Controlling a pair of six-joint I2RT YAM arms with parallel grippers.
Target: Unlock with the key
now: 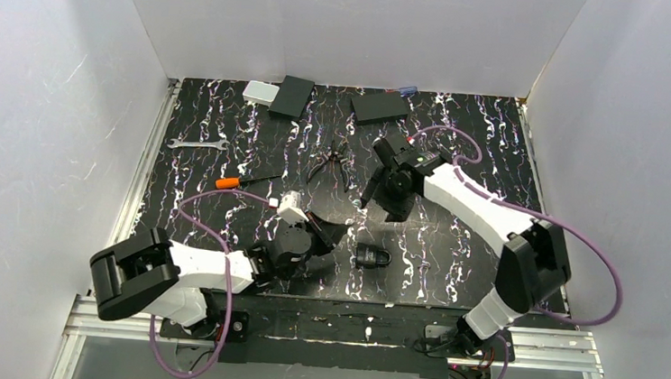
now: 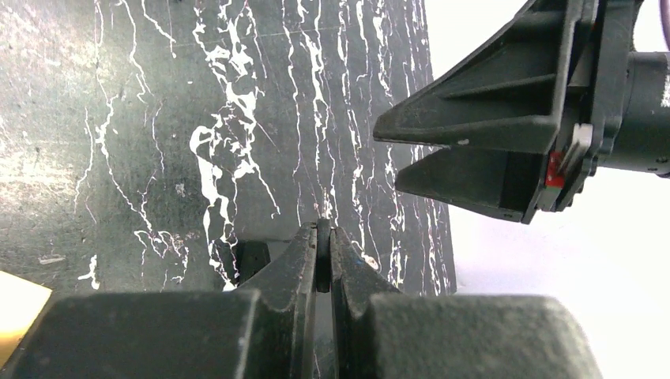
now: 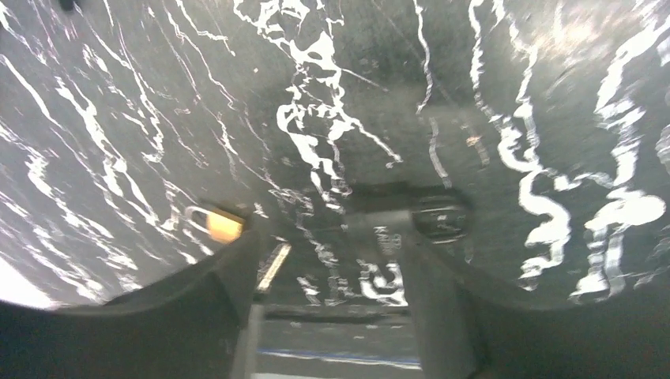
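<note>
The small brass padlock [image 3: 220,225] is judged not yet unlocked: the left hand [image 2: 322,237] is pressed shut, no key discernible, the right hand [image 3: 328,253] spread wide.

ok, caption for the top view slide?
Top view: left gripper shut beside a small black object, right gripper open behind it; wrench, orange-handled screwdriver and pliers lie farther back.

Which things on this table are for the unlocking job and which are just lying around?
For the job: brass padlock; I can't make out the key.
Lying about: wrench, orange-handled screwdriver, pliers, left black box, right black box, pale box; small black object, purpose unclear.
</note>
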